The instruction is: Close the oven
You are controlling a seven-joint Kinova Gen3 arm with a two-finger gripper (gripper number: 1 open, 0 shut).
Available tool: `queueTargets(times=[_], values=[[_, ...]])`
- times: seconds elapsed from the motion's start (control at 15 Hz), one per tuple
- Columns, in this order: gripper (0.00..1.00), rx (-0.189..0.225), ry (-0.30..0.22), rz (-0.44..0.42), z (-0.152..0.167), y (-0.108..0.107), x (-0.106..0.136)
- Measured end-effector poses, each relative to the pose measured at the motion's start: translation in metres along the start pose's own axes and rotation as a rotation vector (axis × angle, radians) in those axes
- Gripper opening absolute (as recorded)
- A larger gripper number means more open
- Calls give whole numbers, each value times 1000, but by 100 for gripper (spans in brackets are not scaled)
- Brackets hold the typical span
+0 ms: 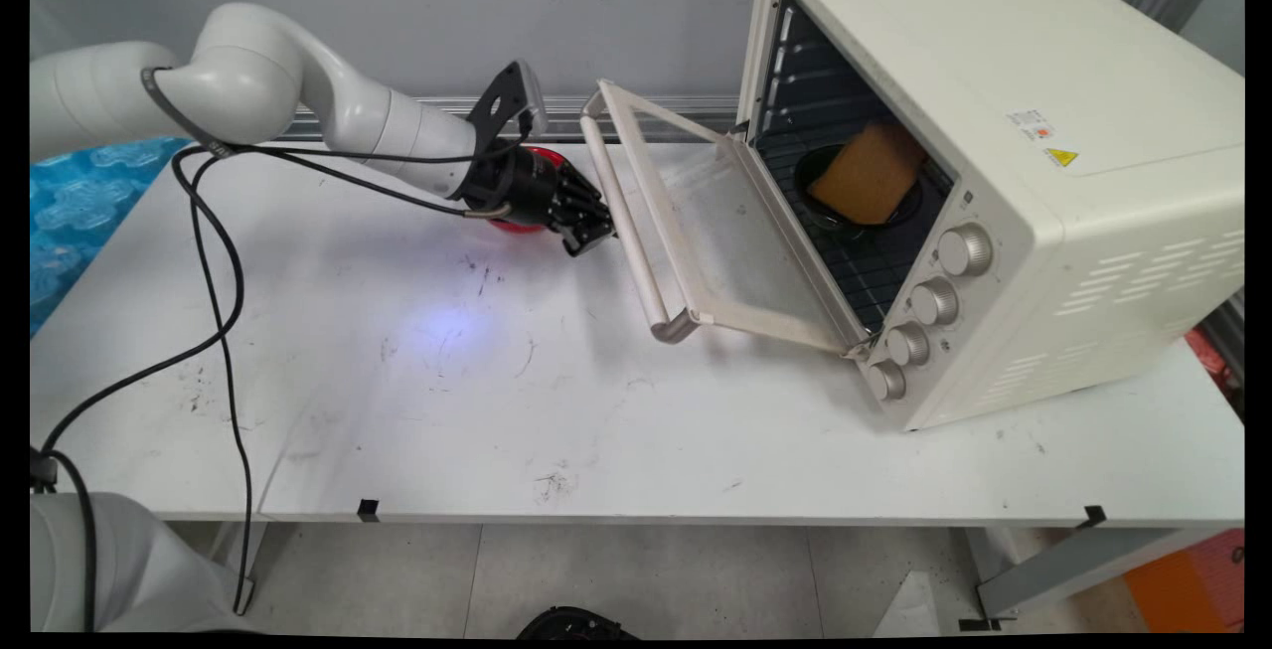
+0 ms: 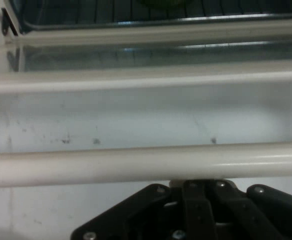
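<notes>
My gripper (image 1: 593,232) is low over the table, shut, with its tip right at the handle bar (image 1: 621,222) of the oven's open door (image 1: 715,222). In the hand view the cream handle bar (image 2: 146,162) runs across just above the closed fingertips of my gripper (image 2: 196,184), touching or nearly touching them. The door slants up from its hinge, its glass facing up. Inside the cream toaster oven (image 1: 994,82) a brown square slice (image 1: 870,172) lies on a black dish (image 1: 845,222) on the rack. A red round thing (image 1: 509,225) sits on the table, mostly hidden behind my hand.
The oven fills the table's right side, with several knobs (image 1: 964,249) down its front. A blue patterned sheet (image 1: 79,202) lies off the table's left edge. Black cables (image 1: 224,331) hang from the arm over the table's left part.
</notes>
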Motion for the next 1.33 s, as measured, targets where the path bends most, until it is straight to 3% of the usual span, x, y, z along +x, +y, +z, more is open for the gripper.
queueTargets(times=[0.87,1.33], values=[[0,37,93,24,7,-22,43],[0,38,104,-17,2,-32,63]])
